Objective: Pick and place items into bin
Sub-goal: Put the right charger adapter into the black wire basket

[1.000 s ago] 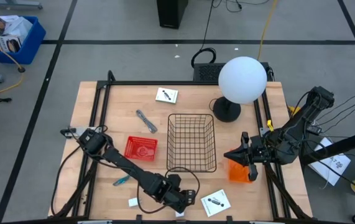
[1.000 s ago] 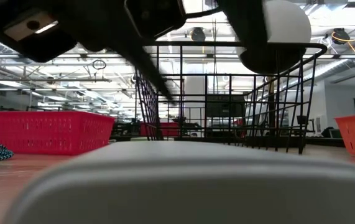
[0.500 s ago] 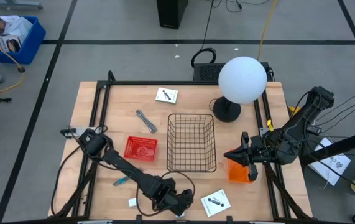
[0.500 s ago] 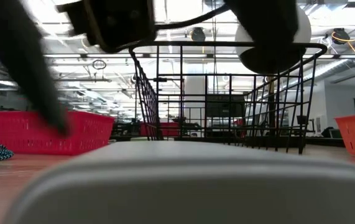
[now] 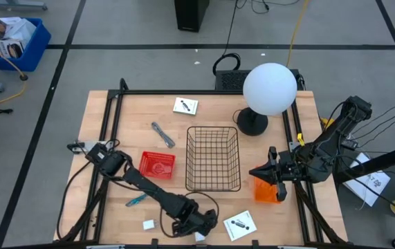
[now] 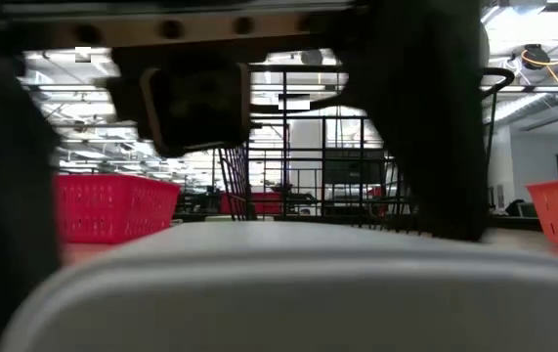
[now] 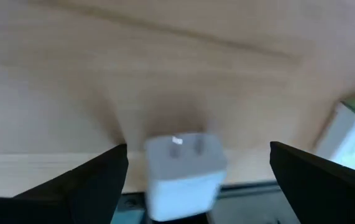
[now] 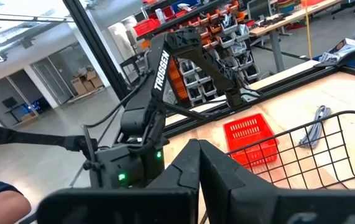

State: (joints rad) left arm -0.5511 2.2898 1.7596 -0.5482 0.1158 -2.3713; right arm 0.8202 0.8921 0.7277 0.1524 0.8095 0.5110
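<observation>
Left gripper (image 7: 196, 180) low at table's 6 o'clock edge, fingers spread wide, straddling small white plug block (image 7: 183, 168), likely lined up for pinch. Wire bin (image 5: 213, 158) at centre, 12 o'clock from block. Right gripper (image 5: 263, 171) parked at 3 o'clock over orange bin (image 5: 270, 191), fingers closed, empty.

Two white square cards with black marks (image 5: 185, 106) (image 5: 239, 223); two small white blocks (image 5: 149, 225) (image 5: 198, 237); one grey bundled cable; one teal braided cord; one black wire basket (image 5: 213, 158); two red-orange bins (image 5: 157, 165) (image 5: 268, 192)
</observation>
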